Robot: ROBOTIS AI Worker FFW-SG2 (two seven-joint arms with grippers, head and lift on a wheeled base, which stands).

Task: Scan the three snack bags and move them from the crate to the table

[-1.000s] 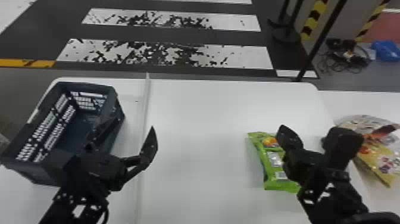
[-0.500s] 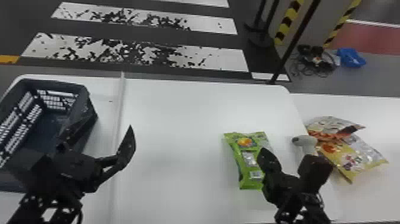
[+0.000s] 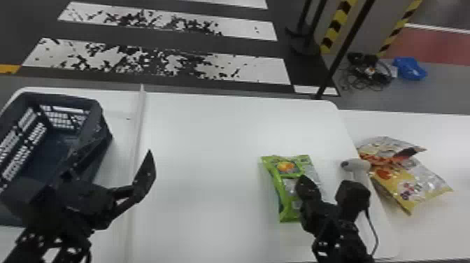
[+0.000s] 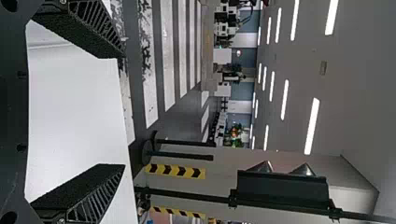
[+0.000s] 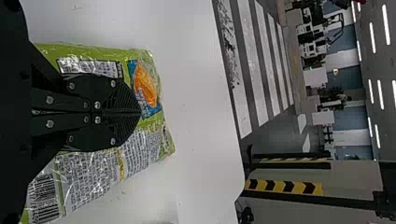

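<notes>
The white table (image 3: 196, 140) is the biggest thing under my claws, with a second white surface (image 3: 437, 140) beyond my right claw, on its outer side. The crate (image 3: 99, 112) sits just beside my left claw (image 4: 123, 109), and I see no bag in the part of it in view. That claw is spread, with nothing between its fingers.

My right claw (image 5: 140, 112) has its fingers pressed together over the green bag (image 3: 285, 171), which lies flat on the table; I can't tell whether they touch it, and I see none of it pinched. Farther out past that same claw, on the second surface, lie the yellow bag (image 3: 414, 185) and the orange-and-silver bag (image 3: 379, 150), one against the other.

Between those two and the green bag, near my right claw, is the pale scanner (image 3: 358, 164). The barcode (image 5: 44, 198) on the green bag faces up.

I judge I'm on the scan of the last bag, the other two probably done. Next I need the right claw opened to take the scanner, then the barcode and scanner lined up, and the bag set with the others.
</notes>
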